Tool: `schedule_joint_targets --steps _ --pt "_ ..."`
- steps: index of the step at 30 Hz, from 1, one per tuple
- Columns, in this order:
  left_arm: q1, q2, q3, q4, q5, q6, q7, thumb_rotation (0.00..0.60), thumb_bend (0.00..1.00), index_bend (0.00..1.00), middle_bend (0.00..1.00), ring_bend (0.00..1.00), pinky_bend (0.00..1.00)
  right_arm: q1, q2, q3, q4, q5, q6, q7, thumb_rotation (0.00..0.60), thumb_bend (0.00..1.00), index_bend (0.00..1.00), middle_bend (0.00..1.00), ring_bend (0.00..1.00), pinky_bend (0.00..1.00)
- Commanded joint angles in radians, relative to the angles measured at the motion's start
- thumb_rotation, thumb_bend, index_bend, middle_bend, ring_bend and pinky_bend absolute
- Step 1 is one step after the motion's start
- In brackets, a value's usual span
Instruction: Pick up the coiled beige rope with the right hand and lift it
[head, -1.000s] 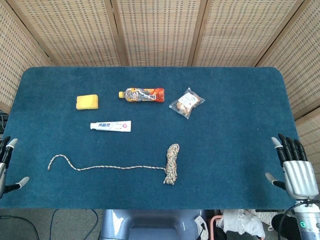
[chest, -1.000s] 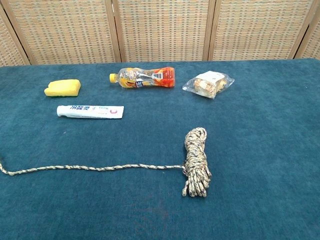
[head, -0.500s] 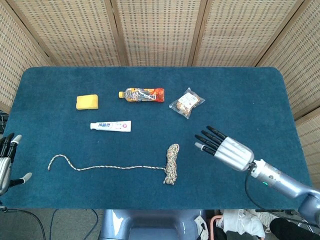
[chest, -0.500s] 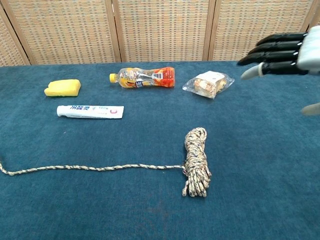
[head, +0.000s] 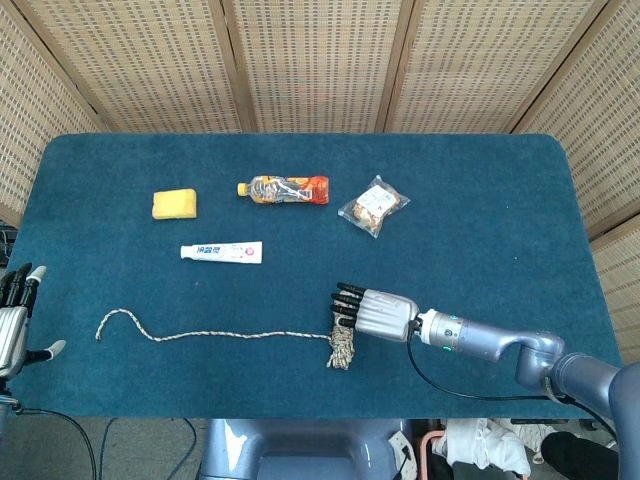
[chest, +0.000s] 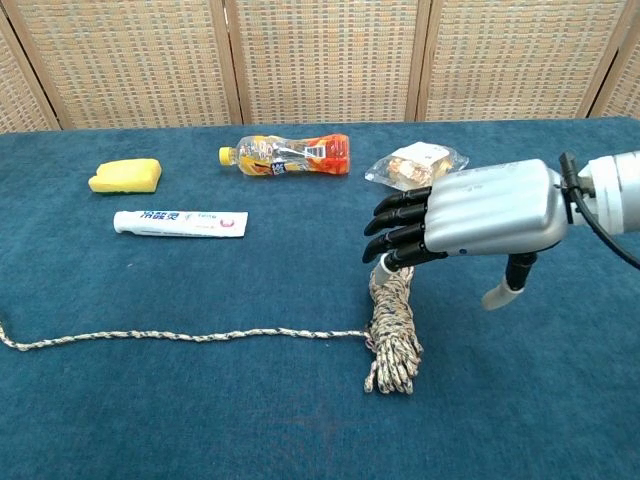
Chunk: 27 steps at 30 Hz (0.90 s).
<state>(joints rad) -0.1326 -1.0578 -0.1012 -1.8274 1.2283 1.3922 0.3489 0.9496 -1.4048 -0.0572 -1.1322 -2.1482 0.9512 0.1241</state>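
The right hand (head: 372, 311) hovered over the far end of the coiled rope (head: 343, 343), palm down, with its dark fingers (chest: 400, 228) stretched out toward nine o'clock and spread apart, holding nothing. In the chest view the fingertips sat above the top of the coil (chest: 393, 325), and the thumb (chest: 505, 285) hung down on the three o'clock side, well clear of the rope. Whether any fingertip touched the coil could not be told.

The coil lay on the blue table (head: 480, 200) near the front edge, roughly at six o'clock from the table's middle. Its loose tail (head: 200, 334) ran off toward nine o'clock and ended in a small hook-shaped curl.

The left hand (head: 14, 322) rested at the table's left edge, about eight o'clock, with fingers pointing up and apart and nothing in them.

Further back, a toothpaste tube (head: 221, 252) lay at ten o'clock from the coil. Beyond it sat a yellow sponge (head: 174, 203), an orange drink bottle (head: 284, 189) on its side at about eleven o'clock, and a clear bag of snacks (head: 373, 205) at one o'clock.
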Motion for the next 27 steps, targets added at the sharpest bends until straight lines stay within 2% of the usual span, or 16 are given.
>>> schedule_joint_targets --steps 1,13,18,21,25,27 --pt "-0.005 -0.001 -0.001 0.001 -0.008 -0.006 0.003 0.600 0.00 0.00 0.00 0.00 0.00 0.020 -0.031 -0.017 0.032 0.020 0.001 0.020 0.600 0.07 0.17 0.10 0.00 0.04" --pt "-0.007 0.001 0.006 0.000 -0.008 -0.003 -0.002 0.600 0.00 0.00 0.00 0.00 0.00 0.055 -0.123 -0.072 0.139 0.045 -0.002 0.009 0.600 0.08 0.17 0.11 0.00 0.04" --pt "-0.009 0.000 0.006 0.000 -0.009 -0.001 -0.003 0.600 0.00 0.00 0.00 0.00 0.00 0.065 -0.164 -0.088 0.173 0.072 -0.012 0.028 0.600 0.16 0.23 0.16 0.02 0.08" --pt "-0.011 0.001 0.007 0.002 -0.012 -0.003 -0.005 0.600 0.00 0.00 0.00 0.00 0.00 0.063 -0.190 -0.104 0.213 0.075 0.017 0.046 0.600 0.23 0.32 0.26 0.12 0.19" --pt "-0.014 0.000 0.007 0.004 -0.016 -0.006 -0.004 0.600 0.00 0.00 0.00 0.00 0.00 0.058 -0.224 -0.120 0.275 0.076 0.086 0.093 0.600 0.38 0.46 0.43 0.33 0.45" --pt "-0.016 -0.002 0.008 0.006 -0.021 -0.010 -0.001 0.600 0.00 0.00 0.00 0.00 0.00 0.053 -0.240 -0.125 0.310 0.080 0.128 0.124 0.600 0.44 0.51 0.50 0.40 0.51"
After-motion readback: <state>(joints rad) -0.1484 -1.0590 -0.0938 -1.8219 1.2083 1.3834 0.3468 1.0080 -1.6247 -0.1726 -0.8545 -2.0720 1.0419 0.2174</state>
